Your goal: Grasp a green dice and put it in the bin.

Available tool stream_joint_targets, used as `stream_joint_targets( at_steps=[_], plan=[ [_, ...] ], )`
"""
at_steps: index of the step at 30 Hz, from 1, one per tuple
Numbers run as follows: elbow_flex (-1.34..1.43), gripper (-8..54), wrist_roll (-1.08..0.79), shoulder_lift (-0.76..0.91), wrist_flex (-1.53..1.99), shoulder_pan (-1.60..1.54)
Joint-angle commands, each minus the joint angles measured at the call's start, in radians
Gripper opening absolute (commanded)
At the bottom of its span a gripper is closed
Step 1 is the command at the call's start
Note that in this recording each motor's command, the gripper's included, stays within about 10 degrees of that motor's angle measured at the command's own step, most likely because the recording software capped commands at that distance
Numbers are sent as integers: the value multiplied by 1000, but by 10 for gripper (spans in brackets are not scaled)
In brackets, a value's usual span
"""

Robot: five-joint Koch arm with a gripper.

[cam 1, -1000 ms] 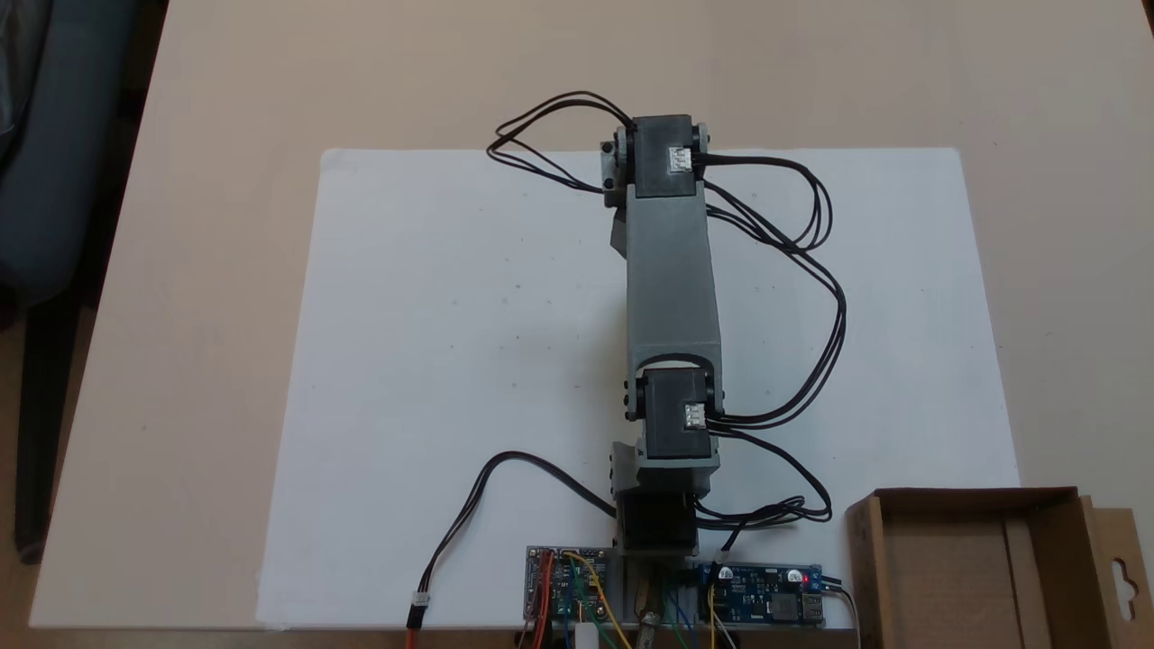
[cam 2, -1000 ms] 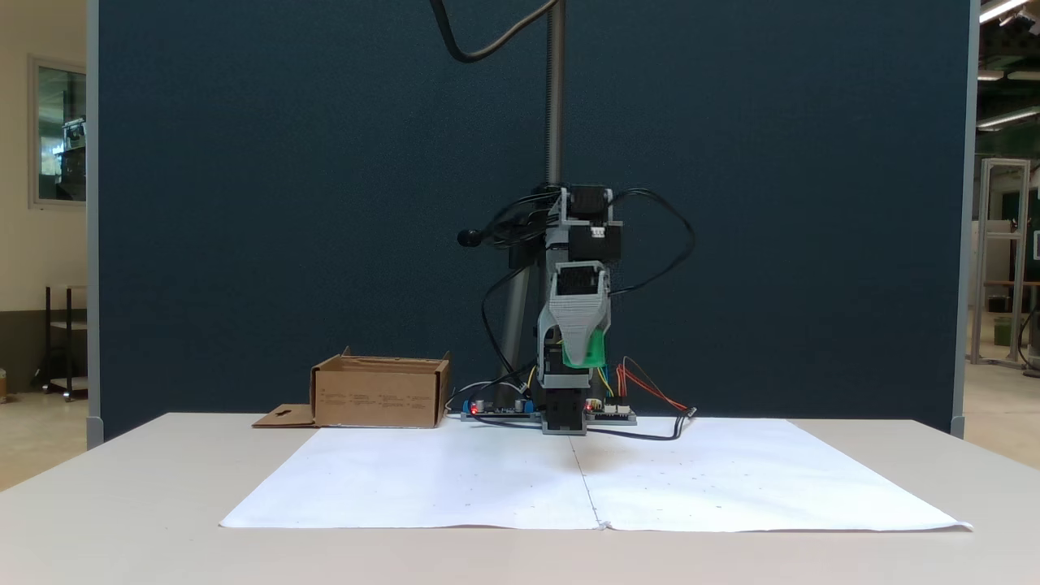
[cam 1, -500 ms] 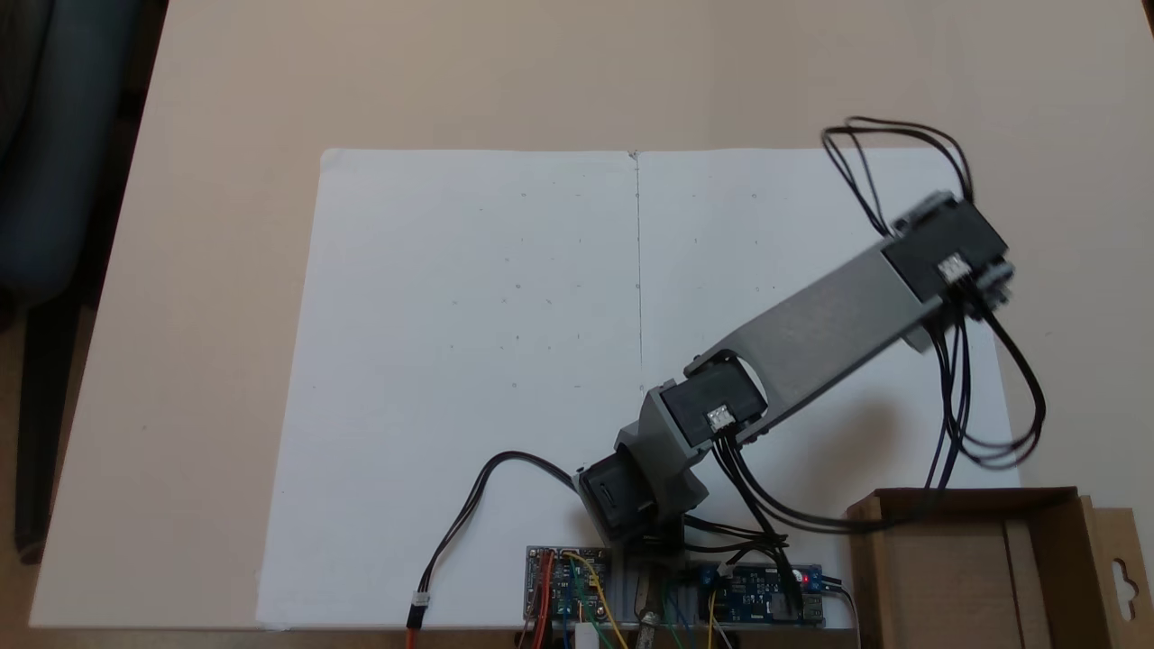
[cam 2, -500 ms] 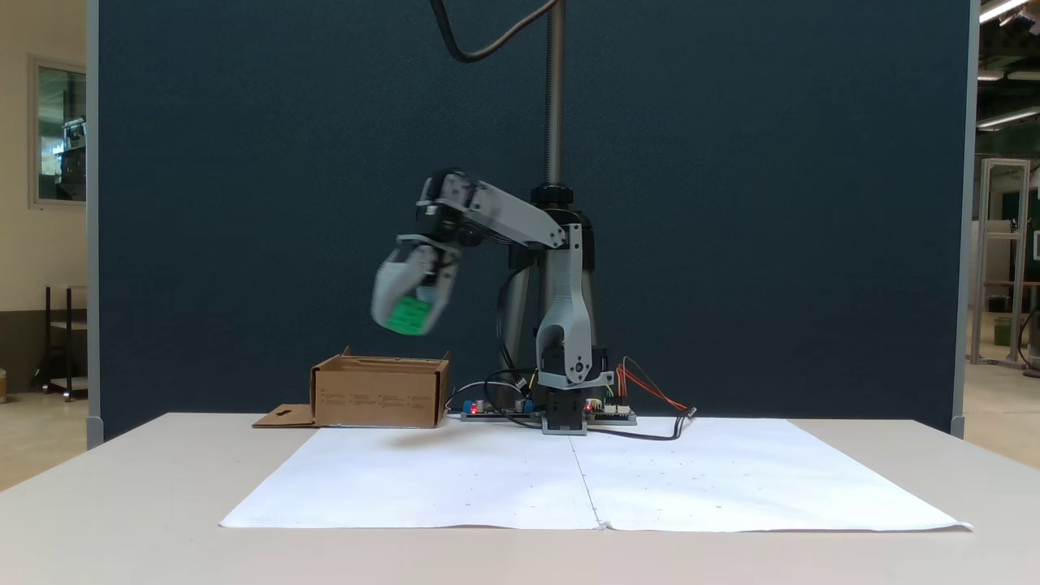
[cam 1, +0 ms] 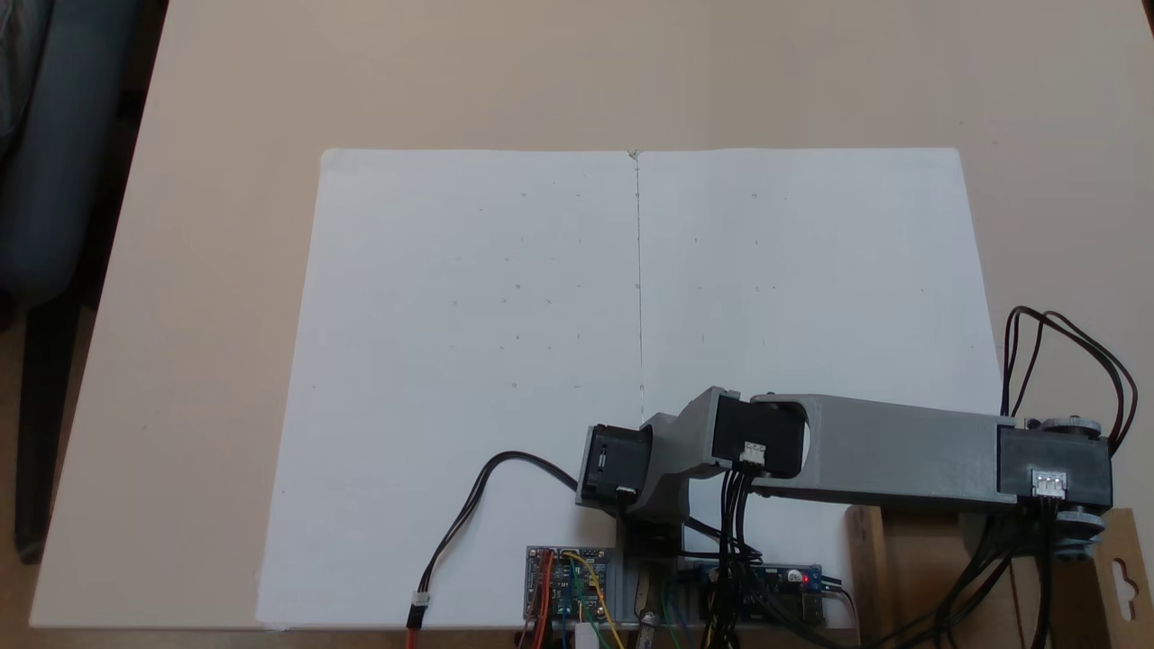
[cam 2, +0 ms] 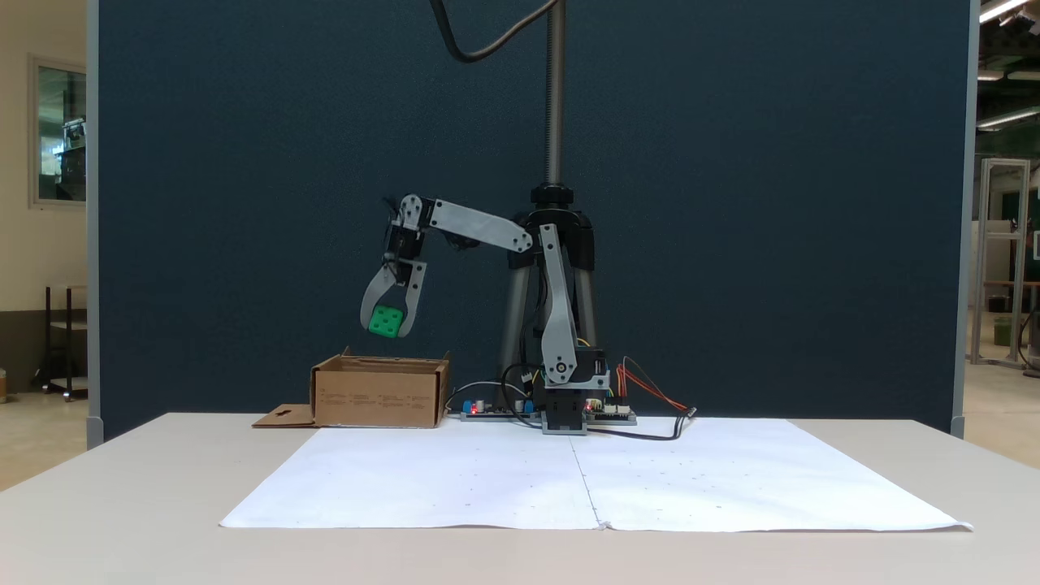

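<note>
The green dice [cam 2: 385, 322] hangs in the air between the two grey fingers of my gripper [cam 2: 387, 327], which is shut on it. It sits a short way above the open top of the bin [cam 2: 379, 393], a brown cardboard box left of the arm's base in a fixed view. From above, the grey arm [cam 1: 892, 451] reaches right over the bin [cam 1: 867, 559] and hides part of it; the bin's flap with the hang-hole [cam 1: 1122, 577] sticks out at the right edge. The dice is hidden under the arm there.
A large white paper sheet [cam 1: 505, 315] covers the middle of the beige table [cam 1: 225, 108]. Circuit boards [cam 1: 568, 581] with coloured wires sit at the arm's base beside the bin. A tripod pole [cam 2: 555, 89] rises behind the arm before a dark blue partition.
The arm has swung from pointing across the paper round to over the bin, carrying the green dice with it. The gripper stays shut on the dice throughout.
</note>
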Motion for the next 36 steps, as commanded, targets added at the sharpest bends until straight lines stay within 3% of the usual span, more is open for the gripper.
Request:
stream_joint_targets(
  at_steps=[1, 22, 24, 25, 28, 32, 36],
  plan=[
    [-43, 118, -97, 11, -8, 26],
    [-41, 118, -92, -44, -14, 94],
    [-41, 321, -91, -71, -12, 91],
    [-41, 331, -81, -81, -14, 91],
    [-41, 443, -71, -86, -21, 91],
    [-41, 443, -52, -86, -46, 89],
    [-48, 439, 83, -80, -78, 25]
  ],
)
